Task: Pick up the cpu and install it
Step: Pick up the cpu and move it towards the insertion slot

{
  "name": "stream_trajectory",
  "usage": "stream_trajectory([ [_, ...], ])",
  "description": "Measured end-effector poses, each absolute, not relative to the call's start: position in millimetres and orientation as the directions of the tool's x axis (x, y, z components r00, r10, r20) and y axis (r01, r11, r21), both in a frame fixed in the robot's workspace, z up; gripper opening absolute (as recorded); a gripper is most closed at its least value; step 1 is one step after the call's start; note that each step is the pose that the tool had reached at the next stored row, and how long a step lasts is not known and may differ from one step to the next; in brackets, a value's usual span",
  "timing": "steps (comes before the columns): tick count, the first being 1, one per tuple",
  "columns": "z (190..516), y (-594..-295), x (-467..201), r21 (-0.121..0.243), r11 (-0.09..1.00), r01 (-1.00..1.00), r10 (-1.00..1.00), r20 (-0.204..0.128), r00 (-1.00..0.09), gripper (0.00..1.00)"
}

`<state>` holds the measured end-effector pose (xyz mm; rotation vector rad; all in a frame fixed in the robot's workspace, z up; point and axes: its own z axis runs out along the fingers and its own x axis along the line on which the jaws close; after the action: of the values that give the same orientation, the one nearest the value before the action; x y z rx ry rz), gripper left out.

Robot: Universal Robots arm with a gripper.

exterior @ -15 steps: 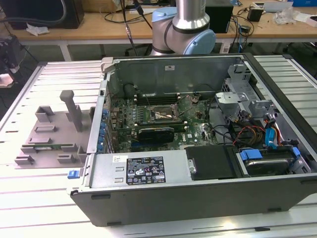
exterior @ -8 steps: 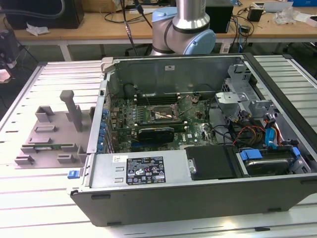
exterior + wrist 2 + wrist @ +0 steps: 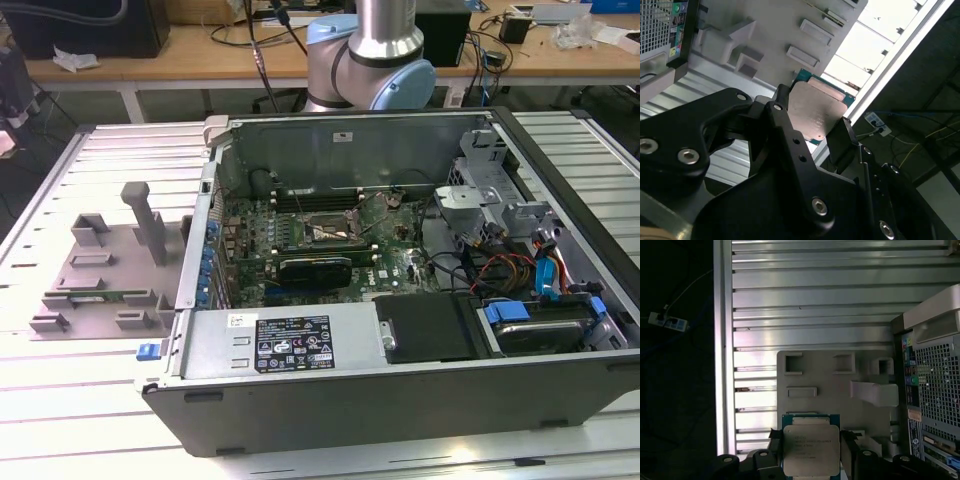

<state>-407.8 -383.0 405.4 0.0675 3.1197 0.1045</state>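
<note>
The cpu [image 3: 811,450], a flat square chip with a silver-grey top and a green rim, sits between my black fingers [image 3: 848,447] in both wrist views. My gripper [image 3: 811,456] is shut on its two opposite edges. In the second wrist view the cpu [image 3: 815,112] is held in the gripper [image 3: 812,120], well above the ribbed metal table [image 3: 740,85]. The square socket [image 3: 330,232] lies on the motherboard inside the open computer case [image 3: 400,400]. The arm's silver and blue joints [image 3: 370,60] rise behind the case.
A grey fixture plate [image 3: 100,270] with raised holders lies on the table at the exterior view's left, and a green memory stick [image 3: 100,296] rests in it. The same plate [image 3: 830,370] lies below the held chip. Cables and drive bays [image 3: 530,270] crowd the case's right side.
</note>
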Motion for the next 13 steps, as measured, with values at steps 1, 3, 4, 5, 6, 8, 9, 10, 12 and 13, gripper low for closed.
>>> stream_trajectory([
  [1,406,-383,-408,0.067,0.997,0.043,0.044,-0.018,-0.999,0.55],
  [3,407,-383,-408,0.067,0.997,0.043,0.044,-0.018,-0.999,0.55],
  [4,407,-383,-408,0.067,0.997,0.043,0.044,-0.018,-0.999,0.55],
  [5,407,-383,-408,0.067,0.997,0.043,0.044,-0.018,-0.999,0.55],
  [6,407,-383,-408,0.067,0.997,0.043,0.044,-0.018,-0.999,0.55],
  [8,407,-383,-407,0.067,0.997,0.043,0.044,-0.018,-0.999,0.55],
  [9,407,-383,-406,0.067,0.997,0.043,0.044,-0.018,-0.999,0.55],
  [10,407,-383,-404,0.067,0.997,0.043,0.044,-0.018,-0.999,0.55],
  [12,407,-383,-399,0.067,0.997,0.043,0.044,-0.018,-0.999,0.55],
  [13,407,-383,-397,0.067,0.997,0.043,0.044,-0.018,-0.999,0.55],
])
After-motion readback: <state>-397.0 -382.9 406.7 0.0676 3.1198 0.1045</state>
